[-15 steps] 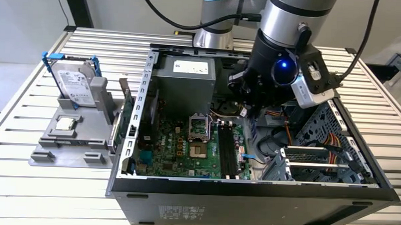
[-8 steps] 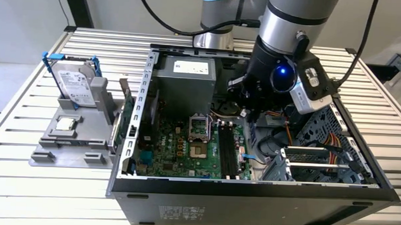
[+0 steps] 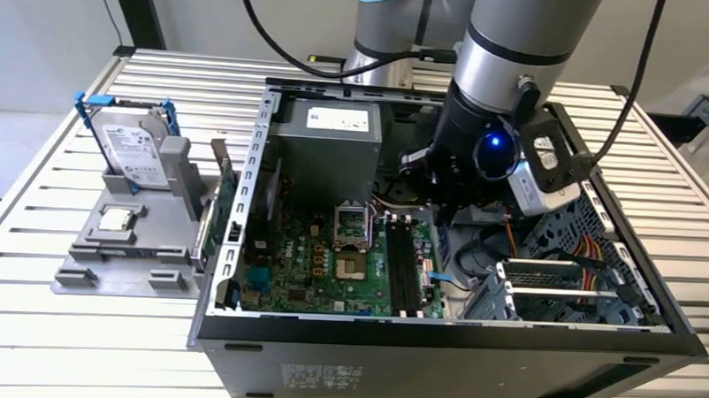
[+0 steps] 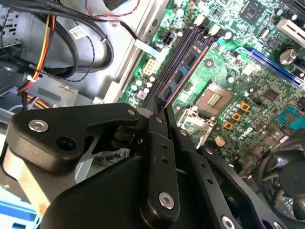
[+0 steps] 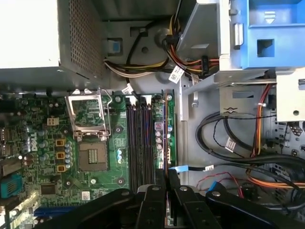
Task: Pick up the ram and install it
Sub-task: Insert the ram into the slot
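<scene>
In both wrist views my gripper [image 5: 167, 188] [image 4: 158, 113] is shut on the ram [image 5: 164, 138] [image 4: 187, 67]. The ram is a thin blue stick, held on edge and reaching out ahead of the black fingertips. It runs along the black memory slots [image 5: 139, 143] [image 4: 177, 52] of the green motherboard, off to their cable side. It does not sit in a slot. In the exterior view the gripper [image 3: 446, 209] is low inside the open computer case [image 3: 444, 339], to the right of the memory slots [image 3: 402, 264], largely hidden by the wrist.
The open processor socket [image 5: 93, 143] [image 3: 350, 243] lies beside the slots. A grey power supply [image 3: 327, 136] fills the case's back. Loose cables [image 5: 228, 138] and a drive cage [image 3: 564, 286] crowd the exterior view's right. A grey stand outside holds a blue-framed hard drive [image 3: 132, 147] and a processor chip [image 3: 118, 219].
</scene>
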You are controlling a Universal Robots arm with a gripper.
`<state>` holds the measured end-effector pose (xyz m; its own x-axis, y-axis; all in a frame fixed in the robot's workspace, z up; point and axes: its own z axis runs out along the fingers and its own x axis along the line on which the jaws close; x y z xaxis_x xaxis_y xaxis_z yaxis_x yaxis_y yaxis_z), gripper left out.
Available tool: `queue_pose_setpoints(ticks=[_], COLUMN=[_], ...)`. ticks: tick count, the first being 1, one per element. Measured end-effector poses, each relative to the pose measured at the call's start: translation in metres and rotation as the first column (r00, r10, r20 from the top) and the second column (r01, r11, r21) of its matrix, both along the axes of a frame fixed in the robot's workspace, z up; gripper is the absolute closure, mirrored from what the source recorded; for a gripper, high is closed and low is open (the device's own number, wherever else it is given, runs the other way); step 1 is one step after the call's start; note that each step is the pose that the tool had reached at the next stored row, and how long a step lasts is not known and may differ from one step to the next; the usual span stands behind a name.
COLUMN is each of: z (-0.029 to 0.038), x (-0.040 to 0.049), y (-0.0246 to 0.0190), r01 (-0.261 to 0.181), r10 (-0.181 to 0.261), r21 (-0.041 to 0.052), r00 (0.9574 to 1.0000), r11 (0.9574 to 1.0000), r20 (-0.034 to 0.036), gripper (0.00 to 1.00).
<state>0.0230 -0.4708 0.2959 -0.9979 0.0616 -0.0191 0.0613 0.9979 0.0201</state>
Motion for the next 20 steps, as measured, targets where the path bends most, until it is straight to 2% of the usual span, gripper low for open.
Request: queue_pose_setpoints(ticks=[3,10,20], z=[-0.0051,-0.0063,-0.019], x=[0.0,0.0,0.0], y=[0.0,0.0,-0.0004], r01=[0.0,0.0,-0.003], r10=[0.0,0.0,0.003], r21=[0.0001,0.0004,0.0], r00=[1.0,1.0,1.0], r11=[1.0,1.0,1.0], r20=[0.0001,0.0001,0.0], gripper=[1.0,1.0,1.0])
